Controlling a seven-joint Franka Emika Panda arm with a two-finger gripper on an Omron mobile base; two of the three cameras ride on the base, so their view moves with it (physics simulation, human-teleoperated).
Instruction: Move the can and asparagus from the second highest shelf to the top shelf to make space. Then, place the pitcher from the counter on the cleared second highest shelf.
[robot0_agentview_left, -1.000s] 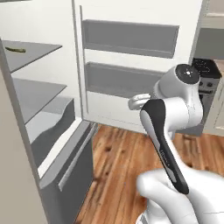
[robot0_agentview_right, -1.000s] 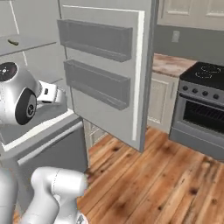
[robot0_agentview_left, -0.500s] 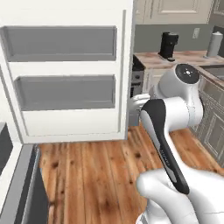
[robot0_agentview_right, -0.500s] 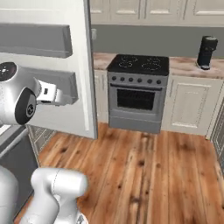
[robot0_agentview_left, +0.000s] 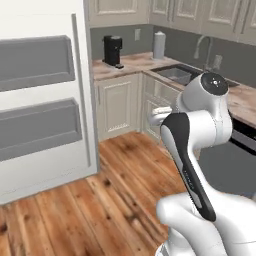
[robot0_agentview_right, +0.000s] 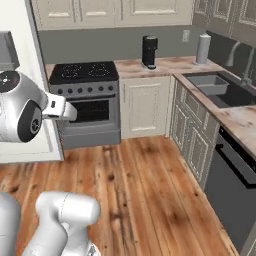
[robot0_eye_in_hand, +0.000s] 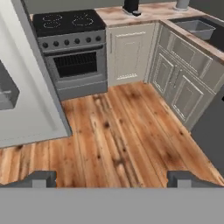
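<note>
Wooden floorboards (robot0_eye_in_hand: 113, 131) stretch ahead of the hand, and the gripper (robot0_eye_in_hand: 113, 178) hangs over them with its jaws wide apart and nothing between them. The counter (robot0_agentview_right: 165, 65) runs along the far wall past the stove (robot0_agentview_right: 85, 97) and turns toward the sink (robot0_agentview_right: 212, 85); on it stand a black coffee machine (robot0_agentview_right: 149, 51) and a pale grey cylinder (robot0_agentview_right: 203, 48), but I cannot make out a clear pitcher with orange liquid anywhere on the stretch in sight, so its place is not certain from here. The open fridge door (robot0_agentview_left: 42, 105) stands just beside the robot's left flank. The main risk, as I judge it, is the base swinging or driving with that door so near: the arm's elbow or the base could clip its edge or racks. A second risk is taking the grey cylinder for the pitcher. Coming up to the corner cabinets (robot0_eye_in_hand: 183, 83) too fast could also bump the extended hand.
</note>
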